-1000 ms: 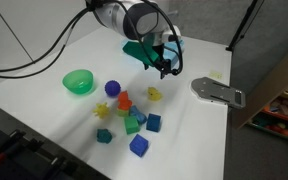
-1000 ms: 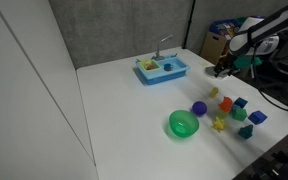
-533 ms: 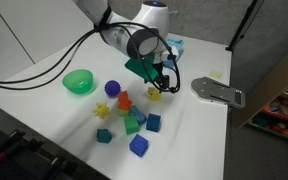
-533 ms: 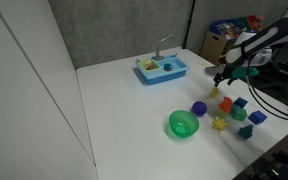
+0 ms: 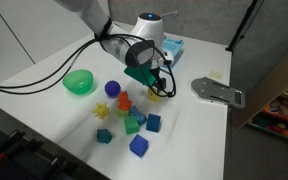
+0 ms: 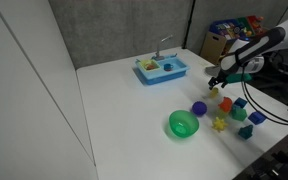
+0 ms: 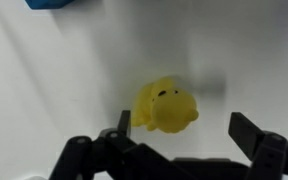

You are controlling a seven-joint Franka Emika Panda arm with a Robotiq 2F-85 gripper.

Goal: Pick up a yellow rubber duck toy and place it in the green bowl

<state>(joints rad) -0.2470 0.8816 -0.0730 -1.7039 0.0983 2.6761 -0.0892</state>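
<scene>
My claw [image 7: 181, 130] was spread wide open right over the yellow rubber duck toy [image 7: 167, 106], 1 finger on each side and nothing clamped. The duck sat on the white table [image 5: 189, 125] just beside the toy blocks [image 5: 134, 122], well apart from the green bowl [image 5: 78, 81].

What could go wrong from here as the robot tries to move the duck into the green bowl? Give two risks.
1. In the wrist view the duck sits nearer one of the open jaws, so closing may nudge it sideways or pinch only its edge.
2. The purple ball lies between the duck and the green bowl; a low carry could knock it.
</scene>
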